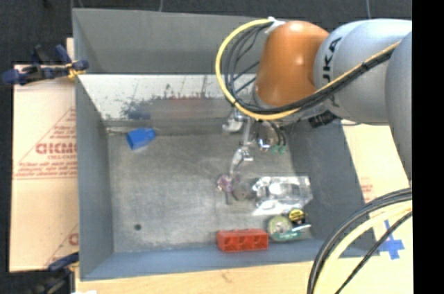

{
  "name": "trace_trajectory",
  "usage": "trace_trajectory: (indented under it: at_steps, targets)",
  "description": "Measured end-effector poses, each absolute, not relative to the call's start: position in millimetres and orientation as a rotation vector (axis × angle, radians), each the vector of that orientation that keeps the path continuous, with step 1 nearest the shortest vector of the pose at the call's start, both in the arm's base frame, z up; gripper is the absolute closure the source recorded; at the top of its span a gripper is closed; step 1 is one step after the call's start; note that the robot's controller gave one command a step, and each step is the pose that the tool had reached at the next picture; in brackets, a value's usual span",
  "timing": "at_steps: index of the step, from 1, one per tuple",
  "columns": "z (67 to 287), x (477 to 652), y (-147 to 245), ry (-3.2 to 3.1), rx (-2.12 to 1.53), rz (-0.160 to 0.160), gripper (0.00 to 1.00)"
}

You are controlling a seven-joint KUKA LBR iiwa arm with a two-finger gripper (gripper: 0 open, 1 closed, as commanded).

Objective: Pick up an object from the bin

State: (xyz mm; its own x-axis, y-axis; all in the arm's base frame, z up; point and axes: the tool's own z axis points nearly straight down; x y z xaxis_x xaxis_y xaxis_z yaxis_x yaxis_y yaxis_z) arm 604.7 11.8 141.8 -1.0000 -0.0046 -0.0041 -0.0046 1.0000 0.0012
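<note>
My gripper hangs below the orange wrist cover, over the middle right of the bin floor. Just beneath its lower end lies a small purplish thing, very close to the gripper or touching it; I cannot tell which. A clear plastic packet with white contents lies just right of that. Nothing shows held in the gripper.
A red toy brick lies along the front wall. Right of it sits a small round green and yellow thing. A blue block rests at the back left, near the rear wall. The arm covers the bin's back right corner.
</note>
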Motion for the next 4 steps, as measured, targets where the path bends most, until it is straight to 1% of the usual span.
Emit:
trace_trajectory:
  at_steps: [1,2,3,4]
  targets:
    - [85,628.2,-38,3.051,-0.726,0.000,0.00]
    - [83,522.9,-10,3.027,-0.847,0.005,0.00]
    - [83,525.7,-11,3.023,-0.845,0.001,1.00]
    - [206,550.8,-42,2.998,-0.896,-0.008,1.00]
